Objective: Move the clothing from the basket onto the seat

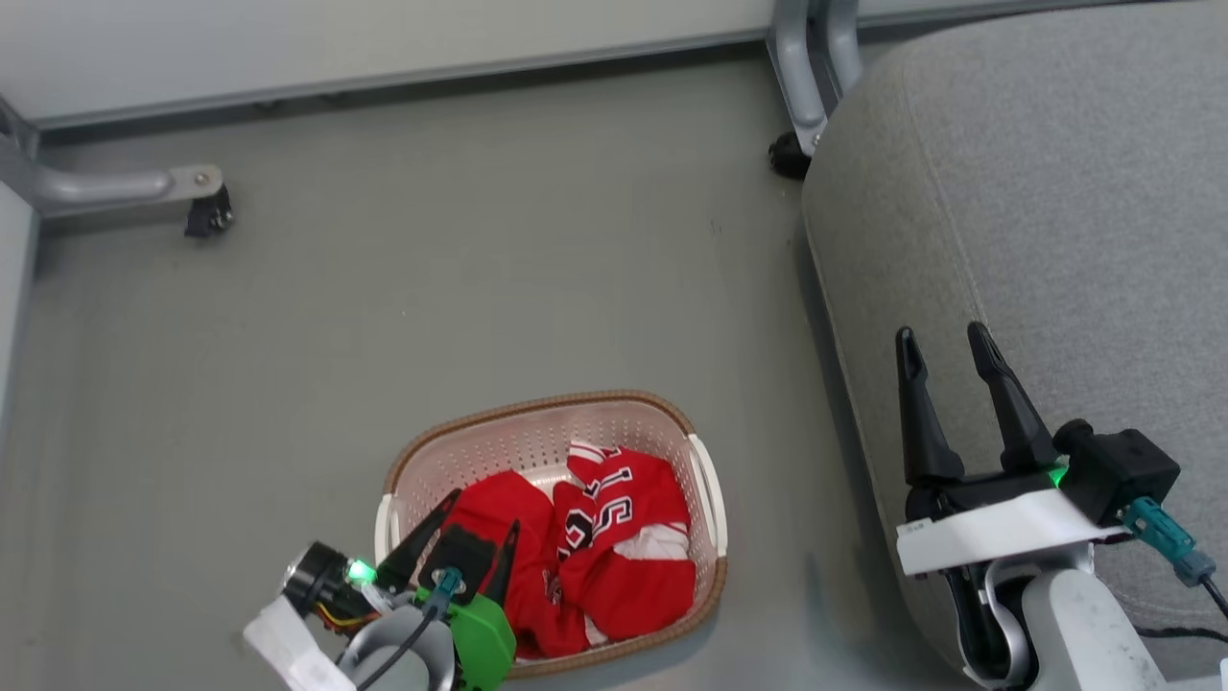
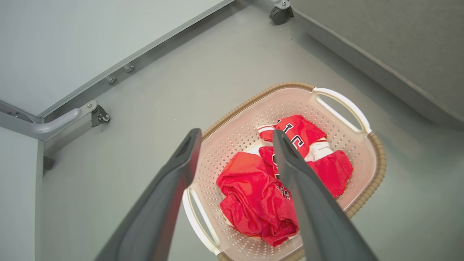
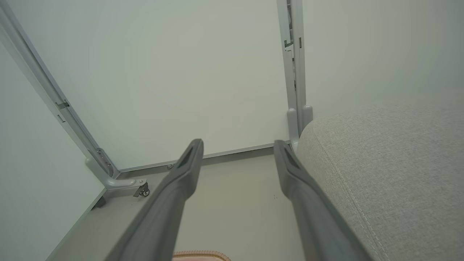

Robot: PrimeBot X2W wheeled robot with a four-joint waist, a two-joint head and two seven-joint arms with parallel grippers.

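Basket on grey floor (perhaps scuffed)

Bright, even, diffuse indoor light, soft faint shadows on the floor along the seat and under the basket, head view sharp, wrist views bowed at edges, near fingers slightly blurred.

Grey floor, smooth, faint scuffs. Basket sits directly on it, apart from the seat at right. A castered frame foot stands far left, another by the seat's far corner.
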